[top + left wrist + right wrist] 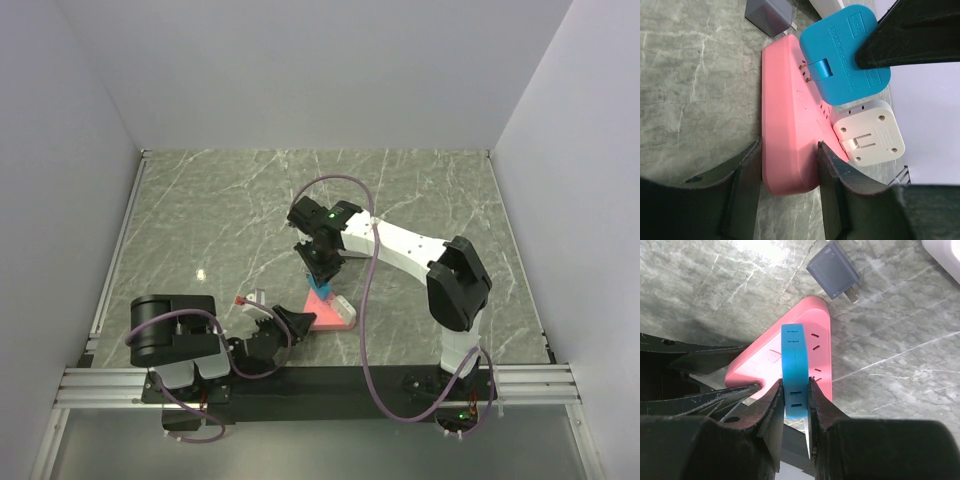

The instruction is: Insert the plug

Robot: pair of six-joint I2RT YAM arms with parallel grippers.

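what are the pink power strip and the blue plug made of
The pink power strip: probably moulded plastic, smooth satin surface, rounded corners. The blue plug: plastic too by its look, matte, moulded lettering on its face.

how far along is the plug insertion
Done: the left gripper clamps the pink power strip, and a white plug looks seated in it. In hand: the right gripper holds the blue plug at the strip's face, copper prongs partly showing. Left: press it fully home and release.
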